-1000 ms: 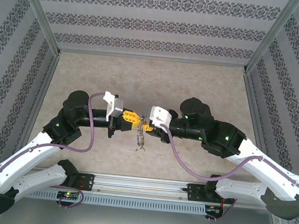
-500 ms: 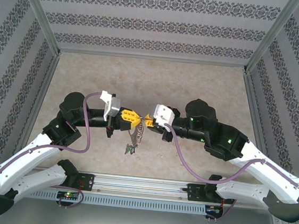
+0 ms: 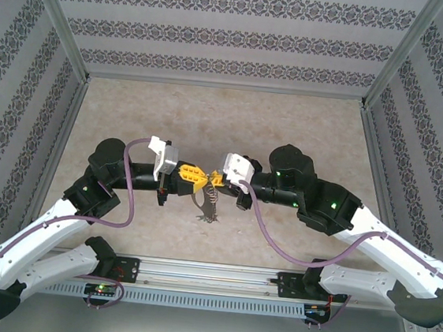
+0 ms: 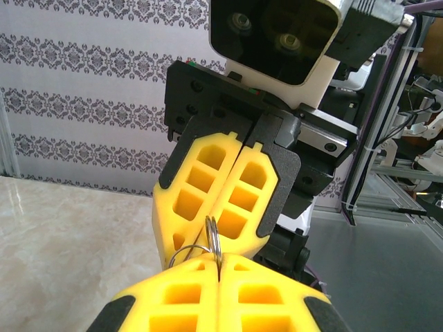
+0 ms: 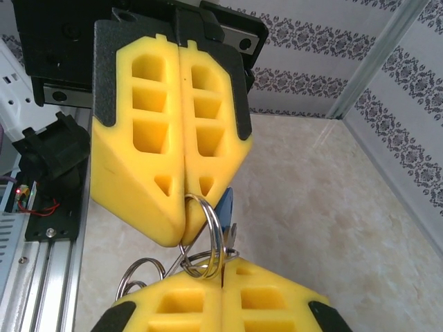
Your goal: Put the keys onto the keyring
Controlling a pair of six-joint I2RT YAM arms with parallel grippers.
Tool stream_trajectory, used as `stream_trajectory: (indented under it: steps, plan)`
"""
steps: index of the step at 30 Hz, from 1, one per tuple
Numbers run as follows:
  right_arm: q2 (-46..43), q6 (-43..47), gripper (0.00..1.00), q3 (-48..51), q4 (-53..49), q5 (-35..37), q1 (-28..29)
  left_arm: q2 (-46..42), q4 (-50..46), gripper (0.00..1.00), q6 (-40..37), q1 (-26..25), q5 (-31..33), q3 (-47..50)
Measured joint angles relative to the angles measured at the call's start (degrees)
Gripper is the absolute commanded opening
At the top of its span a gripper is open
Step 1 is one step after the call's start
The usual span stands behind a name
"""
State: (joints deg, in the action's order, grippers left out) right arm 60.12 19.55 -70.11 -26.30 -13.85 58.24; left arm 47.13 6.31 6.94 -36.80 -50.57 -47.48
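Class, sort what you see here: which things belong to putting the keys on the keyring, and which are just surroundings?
Belongs to the job:
- blue key
- keyring
- left gripper, shut
- right gripper, shut

Just surroundings:
- table
- patterned walls
- purple cable
- mounting rail

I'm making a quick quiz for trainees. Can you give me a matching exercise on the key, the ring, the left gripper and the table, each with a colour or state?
Things:
1. key
2. ring
3. left gripper
4. table

Colour or state:
A. shut
B. beige
C. blue
D. silver

Pairs: 1-C, 2-D, 3-A, 4-B
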Motion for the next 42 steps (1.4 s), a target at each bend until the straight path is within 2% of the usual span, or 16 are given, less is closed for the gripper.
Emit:
stream_trajectory:
  steps: [9,18,26,33,38,42]
  plan:
    - [-1.1,-0.2,0.14,1.5,1.2,-1.4,0.0,0.0,0.6,0.0,0.2,0.0,-0.3,0.1]
    - [-4.0,-0.1,0.27,4.1,1.8,-1.4,0.0,0.0,0.7,0.0,-0.1,0.0,-0.2,0.3]
    - [-4.0,-0.2,0.32,4.9,3.7,-1.5,0.0,0.0,0.7,0.0,-0.3,0.0,-0.2,0.3]
    - [-2.2,-0.4,0.33,5.1,4.2,-2.0,0.0,0.0,0.7,0.0,-0.3,0.0,-0.2,0.3]
    - [-2.2,-1.3,0.24,6.0,5.2,-2.0,0.0,0.0,0.7,0.0,-0.3,0.0,-0.2,0.3]
    - [-2.2,-1.4,0.22,6.4,5.6,-2.0,0.0,-0.2,0.7,0.0,-0.3,0.0,-0.3,0.3]
